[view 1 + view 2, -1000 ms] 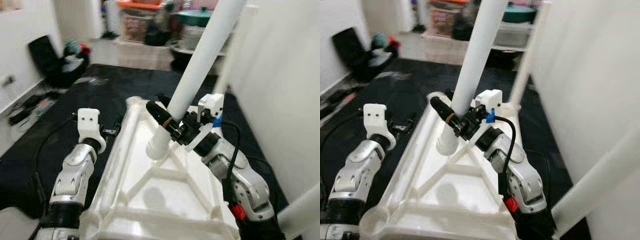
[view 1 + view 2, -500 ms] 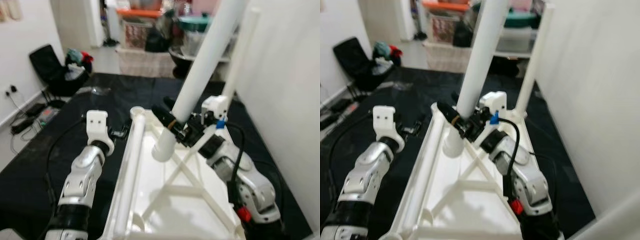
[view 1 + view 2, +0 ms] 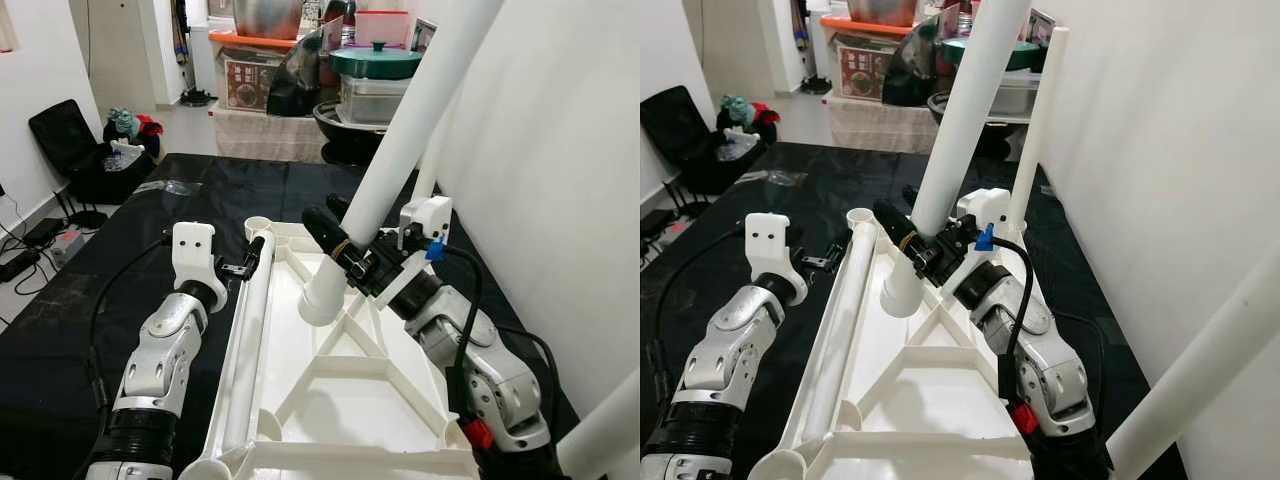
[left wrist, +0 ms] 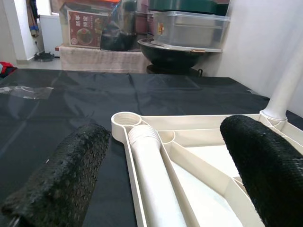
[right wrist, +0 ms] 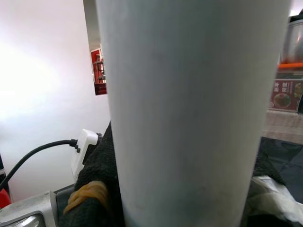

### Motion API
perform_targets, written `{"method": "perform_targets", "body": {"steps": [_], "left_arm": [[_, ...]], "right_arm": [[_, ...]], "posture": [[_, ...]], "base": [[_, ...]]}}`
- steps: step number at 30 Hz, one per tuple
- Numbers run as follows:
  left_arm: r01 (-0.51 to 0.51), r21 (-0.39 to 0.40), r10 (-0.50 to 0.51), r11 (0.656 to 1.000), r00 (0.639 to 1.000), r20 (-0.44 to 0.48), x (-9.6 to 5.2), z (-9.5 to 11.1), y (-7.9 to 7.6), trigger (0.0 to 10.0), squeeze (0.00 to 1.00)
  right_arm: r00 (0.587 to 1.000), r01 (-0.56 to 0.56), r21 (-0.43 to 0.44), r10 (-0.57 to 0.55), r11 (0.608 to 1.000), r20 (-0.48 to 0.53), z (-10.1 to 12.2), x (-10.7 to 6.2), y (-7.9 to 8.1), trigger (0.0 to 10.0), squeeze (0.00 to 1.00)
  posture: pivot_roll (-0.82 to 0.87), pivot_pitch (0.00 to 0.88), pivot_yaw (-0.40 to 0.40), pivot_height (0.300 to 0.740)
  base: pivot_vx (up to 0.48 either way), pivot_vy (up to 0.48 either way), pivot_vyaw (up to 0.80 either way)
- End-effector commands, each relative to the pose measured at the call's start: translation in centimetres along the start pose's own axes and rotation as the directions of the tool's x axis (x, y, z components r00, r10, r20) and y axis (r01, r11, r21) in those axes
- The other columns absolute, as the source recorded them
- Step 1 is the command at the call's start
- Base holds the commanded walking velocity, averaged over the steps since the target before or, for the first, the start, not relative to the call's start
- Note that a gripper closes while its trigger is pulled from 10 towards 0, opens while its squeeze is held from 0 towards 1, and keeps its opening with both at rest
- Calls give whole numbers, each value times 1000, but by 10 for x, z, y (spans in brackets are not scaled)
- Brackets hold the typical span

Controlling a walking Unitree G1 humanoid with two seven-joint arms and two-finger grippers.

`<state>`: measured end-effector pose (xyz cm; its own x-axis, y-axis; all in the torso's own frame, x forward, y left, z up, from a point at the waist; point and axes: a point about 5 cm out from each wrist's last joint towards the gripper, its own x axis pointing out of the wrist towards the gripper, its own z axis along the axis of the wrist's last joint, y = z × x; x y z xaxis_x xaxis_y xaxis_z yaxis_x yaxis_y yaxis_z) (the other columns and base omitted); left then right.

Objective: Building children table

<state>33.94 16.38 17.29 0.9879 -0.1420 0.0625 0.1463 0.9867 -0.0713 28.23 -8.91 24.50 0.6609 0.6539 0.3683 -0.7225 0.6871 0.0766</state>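
A white children's table (image 3: 330, 455) lies upside down on a black mat (image 3: 110, 240). My right gripper (image 3: 343, 240) is shut on a long white table leg (image 3: 400, 130), which is tilted with its lower end hanging just above the table's underside. A second leg (image 3: 245, 350) lies along the table's left rail, below an empty round corner socket (image 3: 258, 226). My left gripper (image 4: 165, 137) is open beside that rail. A third leg (image 3: 1035, 130) stands upright at the far right corner.
A white wall (image 3: 560, 150) runs close along the right. Another white leg (image 3: 605, 425) rises at the near right. Boxes and pots (image 3: 375, 75) stand at the back, a black chair (image 3: 75, 140) at far left, cables (image 3: 30, 245) on the floor.
The camera has shifted and the blur has cleared. My right gripper still holds the leg with its lower end over the table's underside. The left arm has moved but is still by the rail.
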Motion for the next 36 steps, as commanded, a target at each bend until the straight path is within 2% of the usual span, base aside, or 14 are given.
{"method": "perform_targets", "body": {"steps": [1,6,10,16,36], "left_arm": [[9,1,-9,1000,1000,7,0,1,-2,10000,0],[25,25,-25,999,1000,6,-1,1,-5,10000,0],[67,46,-68,997,998,14,-5,-1,-11,10000,0],[127,60,-129,990,991,23,-14,-4,-21,10000,0],[131,74,-133,989,991,29,-12,-4,-22,10000,0]], "right_arm": [[1000,-8,-14,8,1000,14,3,0,4,10000,0],[1000,0,-23,0,1000,12,3,0,3,10000,0],[1000,2,-15,-2,1000,0,1,-2,3,10000,0],[1000,3,-13,-3,1000,-23,-1,-7,1,10000,0],[998,29,-12,-29,1000,-49,-8,-12,-1,10000,0]], "posture": [[47,0,-79,740],[49,0,-80,740],[48,0,-80,740],[49,0,-80,740],[40,0,-73,740]], "base": [[0,0,0],[0,0,168],[0,0,697],[0,0,0],[0,0,0]]}}
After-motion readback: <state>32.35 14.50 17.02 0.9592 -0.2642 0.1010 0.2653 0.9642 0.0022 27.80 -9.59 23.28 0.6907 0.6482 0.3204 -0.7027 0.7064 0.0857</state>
